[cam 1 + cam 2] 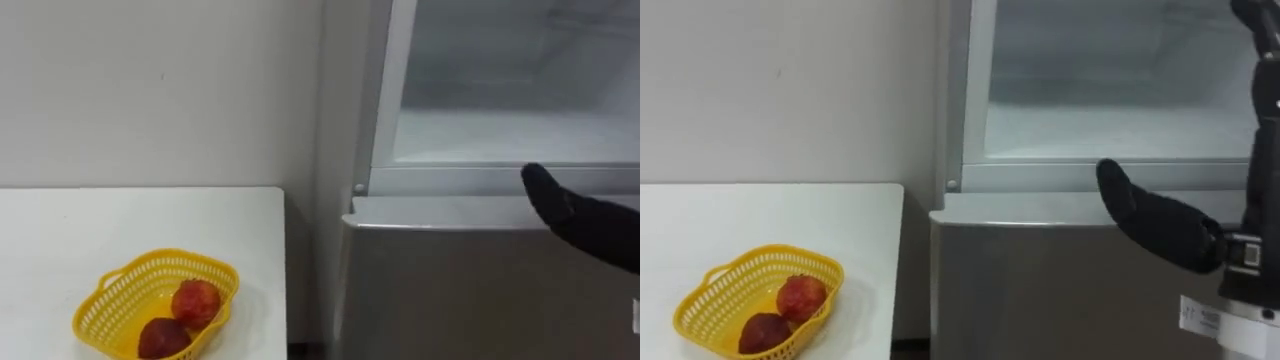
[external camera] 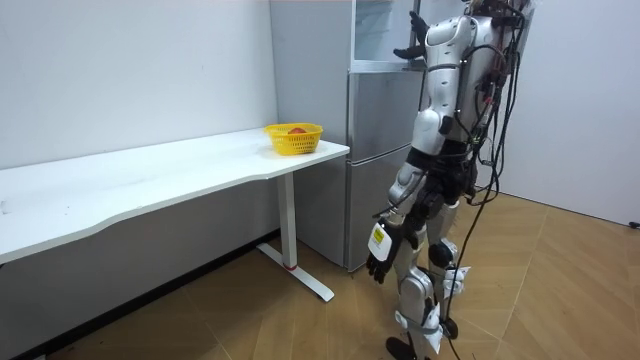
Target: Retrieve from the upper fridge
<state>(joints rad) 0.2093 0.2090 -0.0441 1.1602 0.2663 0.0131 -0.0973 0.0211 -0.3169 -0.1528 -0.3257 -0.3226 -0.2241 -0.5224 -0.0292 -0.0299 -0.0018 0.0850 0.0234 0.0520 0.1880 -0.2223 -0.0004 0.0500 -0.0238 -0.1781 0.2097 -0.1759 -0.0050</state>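
The robot stands upright on the wooden floor, facing the grey fridge that sits just beside the end of a long white tabletop. The upper fridge compartment stands open. Its inside is pale and frosted, with a white shelf across it, and I cannot tell what lies in there.

The right robot hand is raised to the front lower edge of that compartment. It is released: the dark thumb points toward the robot's left along the ledge above the lower door, the other fingers reach upward in front of the opening, and nothing is held. Whether the thumb touches the ledge I cannot tell.

The left robot hand hangs low at the robot's side, beside its thigh, on the side nearer the room camera. Its fingers are relaxed and it holds nothing.

On the tabletop, near the corner closest to the fridge, stands a yellow basket of plastic mesh with a small handle at its end. In it lie 2 red fruits, 1 against the fridge-side wall of the basket and 1 darker just in front of it, the 2 touching. A plain pale wall runs behind the tabletop.
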